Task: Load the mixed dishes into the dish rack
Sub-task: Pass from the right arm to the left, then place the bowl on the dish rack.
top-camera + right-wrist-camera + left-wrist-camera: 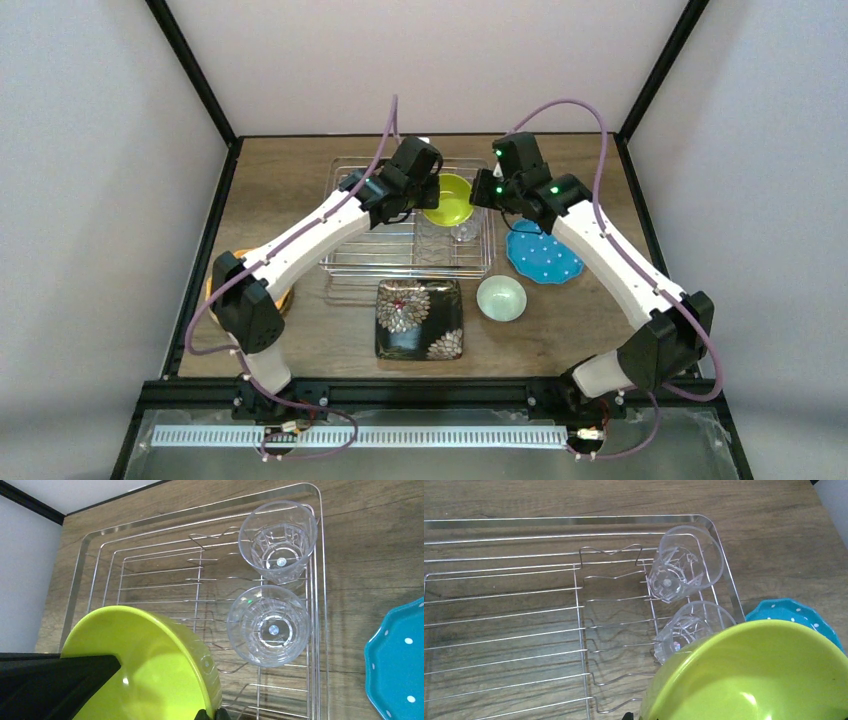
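A yellow-green bowl hangs tilted over the right part of the dish rack, held from both sides. My left gripper is shut on its left rim; the left wrist view shows only a black tip beside the bowl. My right gripper pinches the bowl's rim, and the left gripper's black finger lies inside the bowl. Two clear glass cups stand along the wire rack's right side.
A blue dotted plate lies right of the rack, below my right arm. A black floral square plate and a mint bowl sit in front of the rack. An orange plate peeks out under my left arm.
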Robot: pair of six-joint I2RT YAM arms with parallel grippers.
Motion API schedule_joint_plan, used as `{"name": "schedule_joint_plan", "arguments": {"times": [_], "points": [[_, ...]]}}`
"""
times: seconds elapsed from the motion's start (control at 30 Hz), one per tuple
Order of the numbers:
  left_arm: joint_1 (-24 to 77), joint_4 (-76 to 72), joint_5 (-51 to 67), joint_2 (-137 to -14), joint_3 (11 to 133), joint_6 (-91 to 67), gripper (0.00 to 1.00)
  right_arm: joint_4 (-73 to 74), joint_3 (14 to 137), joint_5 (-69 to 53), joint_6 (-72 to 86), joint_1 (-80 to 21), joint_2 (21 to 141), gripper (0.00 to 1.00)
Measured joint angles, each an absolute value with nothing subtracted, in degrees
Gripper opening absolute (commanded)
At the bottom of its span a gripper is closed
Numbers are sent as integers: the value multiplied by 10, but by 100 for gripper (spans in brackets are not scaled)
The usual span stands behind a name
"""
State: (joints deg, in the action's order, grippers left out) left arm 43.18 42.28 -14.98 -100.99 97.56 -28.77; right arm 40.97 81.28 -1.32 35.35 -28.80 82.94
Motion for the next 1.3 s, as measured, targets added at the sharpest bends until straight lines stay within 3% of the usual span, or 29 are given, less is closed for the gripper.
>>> {"name": "schedule_joint_plan", "arguments": {"times": [0.33, 0.67, 0.87, 1.3], "points": [[433, 370, -164, -992, 918, -285, 3, 418, 813, -4, 350, -298, 842, 1], [436, 321, -198, -952, 872, -283, 3, 406, 816, -9, 349, -305, 842, 29], [440, 283, -224, -931, 847, -282, 3, 398, 816, -12, 350, -306, 840, 41], [446, 211, -286, -908, 809, -260, 3, 377, 816, -17, 349, -309, 836, 52]]}}
